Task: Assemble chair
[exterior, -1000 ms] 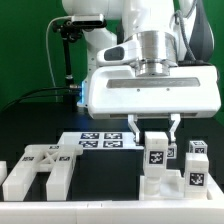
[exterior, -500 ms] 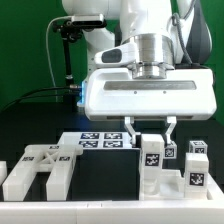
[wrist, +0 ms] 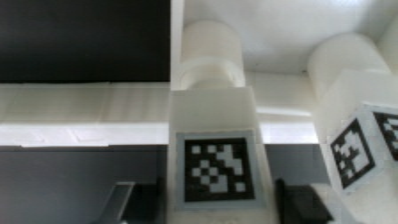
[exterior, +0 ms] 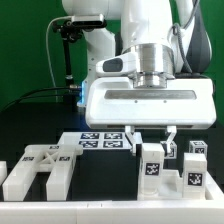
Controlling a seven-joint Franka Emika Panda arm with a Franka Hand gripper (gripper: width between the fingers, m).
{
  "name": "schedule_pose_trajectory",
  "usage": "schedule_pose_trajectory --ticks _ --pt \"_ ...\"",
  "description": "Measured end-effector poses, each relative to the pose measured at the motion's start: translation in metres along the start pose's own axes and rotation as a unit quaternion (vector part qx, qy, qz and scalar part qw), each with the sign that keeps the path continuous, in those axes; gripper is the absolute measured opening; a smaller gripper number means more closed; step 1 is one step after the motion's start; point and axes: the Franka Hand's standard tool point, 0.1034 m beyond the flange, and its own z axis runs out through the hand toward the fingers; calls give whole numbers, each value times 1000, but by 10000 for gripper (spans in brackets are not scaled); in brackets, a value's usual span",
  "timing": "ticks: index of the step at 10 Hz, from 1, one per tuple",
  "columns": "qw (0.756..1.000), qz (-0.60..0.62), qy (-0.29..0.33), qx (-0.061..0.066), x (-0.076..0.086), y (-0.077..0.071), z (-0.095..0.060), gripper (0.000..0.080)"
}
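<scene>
Nearest you, on the exterior view's left, the chair's slotted white block point(exterior: 38, 170) lies on the black table point(exterior: 105, 178). On the right, your gripper point(exterior: 151, 136) has its jaws clamped on an upright tagged post point(exterior: 151, 165) (the wrist view shows it square between the fingers point(wrist: 125, 203)). A second post point(exterior: 196, 172) stands just beside it. Behind lies the marker board point(exterior: 100, 140).

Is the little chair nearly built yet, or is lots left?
Not nearly. Done: one post stands fixed in the white seat; the slotted pieces lie loose on the exterior view's left. In hand: the gripper holds one tagged post. Left: the slotted pieces are still to be joined on, so much of the building remains.
</scene>
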Motion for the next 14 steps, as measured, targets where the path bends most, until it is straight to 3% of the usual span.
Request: schedule_pose_trajectory --ticks 5,7,8,9,13,14 --pt "1000 -1 0 -2 -4 0 4 285" --pt "1000 -1 0 -2 -4 0 4 570" --pt "1000 -1 0 -2 -4 0 4 570" --pt "1000 -1 0 -2 -4 0 4 635" --pt "1000 2 -11 -1 -4 1 4 649" --pt "1000 11 -29 2 2 5 -1 649"
